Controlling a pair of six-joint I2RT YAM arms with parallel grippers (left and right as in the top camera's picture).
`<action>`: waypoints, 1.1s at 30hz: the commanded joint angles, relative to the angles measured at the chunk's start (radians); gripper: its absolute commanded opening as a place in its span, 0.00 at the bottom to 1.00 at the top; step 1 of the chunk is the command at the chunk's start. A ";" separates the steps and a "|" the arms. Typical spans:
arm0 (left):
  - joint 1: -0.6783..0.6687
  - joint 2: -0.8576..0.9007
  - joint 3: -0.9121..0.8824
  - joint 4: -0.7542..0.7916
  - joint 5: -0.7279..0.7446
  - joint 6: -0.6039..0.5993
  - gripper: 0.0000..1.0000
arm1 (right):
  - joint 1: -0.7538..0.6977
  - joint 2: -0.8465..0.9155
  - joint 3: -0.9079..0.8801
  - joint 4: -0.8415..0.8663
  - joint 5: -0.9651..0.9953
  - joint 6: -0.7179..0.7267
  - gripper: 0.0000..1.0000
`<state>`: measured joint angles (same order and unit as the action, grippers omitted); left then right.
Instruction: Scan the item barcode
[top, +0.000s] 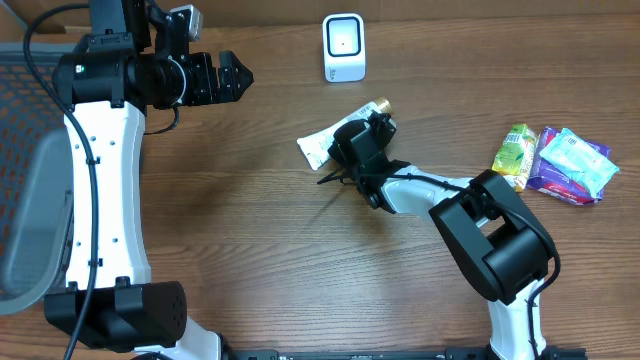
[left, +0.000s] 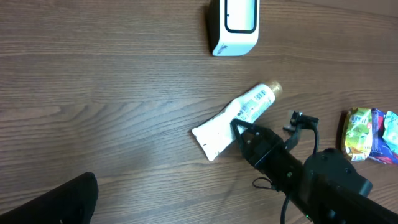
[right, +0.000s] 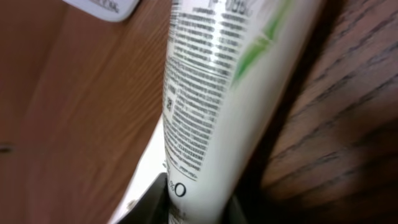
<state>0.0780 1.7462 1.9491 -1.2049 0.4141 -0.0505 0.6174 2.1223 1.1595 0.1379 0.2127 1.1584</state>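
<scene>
Snack packets (top: 560, 165) (side by side) — green, purple — on wooden table (top: 250, 210).

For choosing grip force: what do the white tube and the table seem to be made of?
The tube: probably soft plastic, slightly glossy; printed skin, flat crimped end. The table: wood or wood-look laminate, matte; visible grain.

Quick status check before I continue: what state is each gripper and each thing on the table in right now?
tube: lying on the table, cap on, printed side up.
right gripper: closed across the tube's body.
left gripper: open, empty.
scanner: standing upright, nothing in front of it.
snack packets: lying together, clear of both grippers.
</scene>
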 joint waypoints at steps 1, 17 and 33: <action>-0.013 0.002 0.000 0.001 0.001 -0.006 1.00 | 0.003 0.116 -0.064 -0.081 -0.092 -0.002 0.13; -0.013 0.002 0.000 0.001 0.000 -0.006 0.99 | -0.163 -0.150 -0.039 -0.340 -0.835 -0.626 0.04; -0.013 0.002 0.000 0.001 0.000 -0.006 0.99 | -0.247 -0.193 0.025 -0.790 -0.979 -1.178 0.50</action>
<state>0.0780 1.7458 1.9491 -1.2049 0.4141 -0.0505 0.4080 1.9465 1.1614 -0.6498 -0.6857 0.0307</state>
